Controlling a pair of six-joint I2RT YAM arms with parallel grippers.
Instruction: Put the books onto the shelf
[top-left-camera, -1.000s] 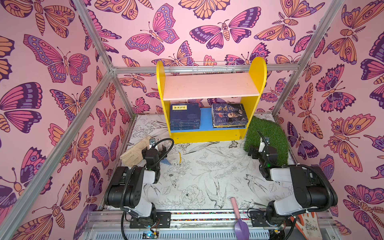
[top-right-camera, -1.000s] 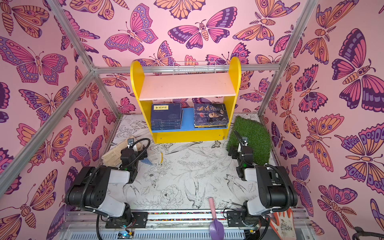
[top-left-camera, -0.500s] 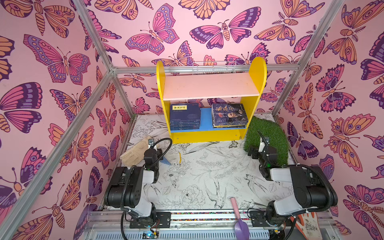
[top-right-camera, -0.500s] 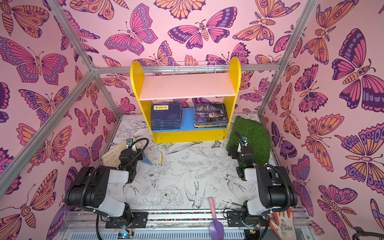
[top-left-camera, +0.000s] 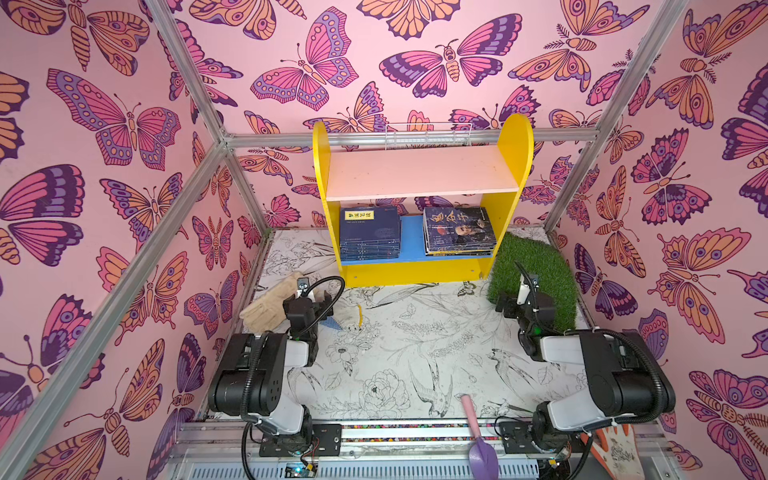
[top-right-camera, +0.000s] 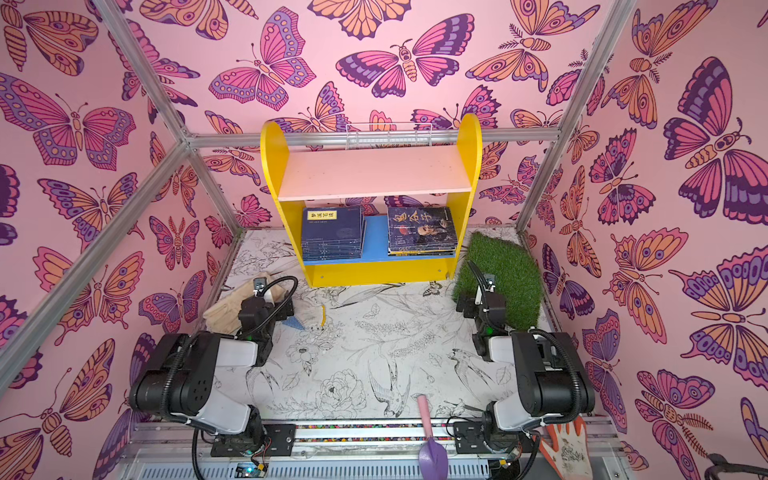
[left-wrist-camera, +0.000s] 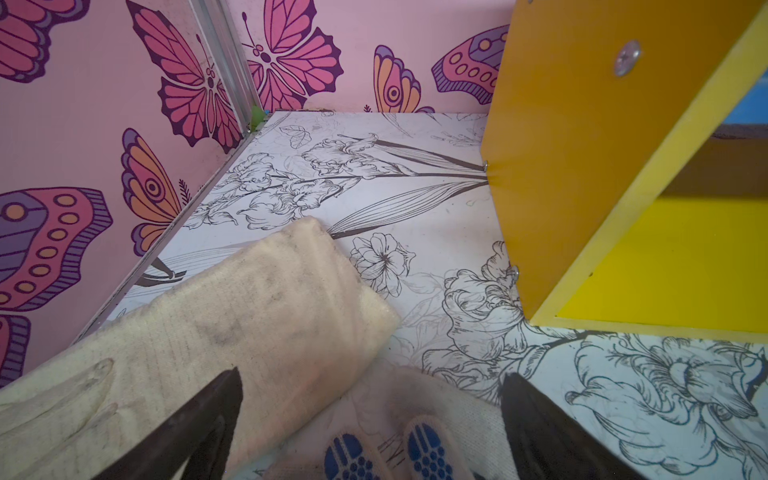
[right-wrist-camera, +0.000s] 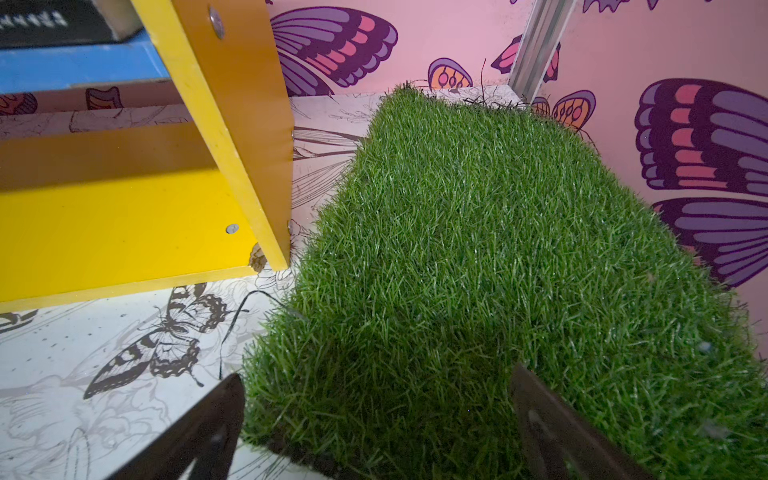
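Since a second ago almost nothing has moved: the left wrist has shifted only a little above the gloves, while the right arm, the shelf and the books lie as before. The shelf (top-left-camera: 422, 174) stands at the back of the desk (top-left-camera: 415, 353), its pink upper board bare. All the books in view lie flat on its blue lower board in two stacks. A navy stack (top-left-camera: 370, 232) with a yellow title label sits on the left, and a stack with a dark portrait cover (top-left-camera: 459, 230) on the right. A strip of blue board shows between them. The left fingers (left-wrist-camera: 199, 419) stand wide apart and hold nothing. They hang low over a beige glove (left-wrist-camera: 249, 324) and a white glove with blue dots (left-wrist-camera: 390, 449), near the shelf's left front corner. The right fingers (right-wrist-camera: 199, 424) are also spread wide and empty, poised at the near edge of the grass mat (right-wrist-camera: 498, 249), which lies just beside the shelf's right side. In both top views both arms are folded back near the front rail. A purple trowel (top-left-camera: 478, 440) with a pink handle lies between their bases. A white wire basket (top-left-camera: 428, 135) shows behind the shelf's top.
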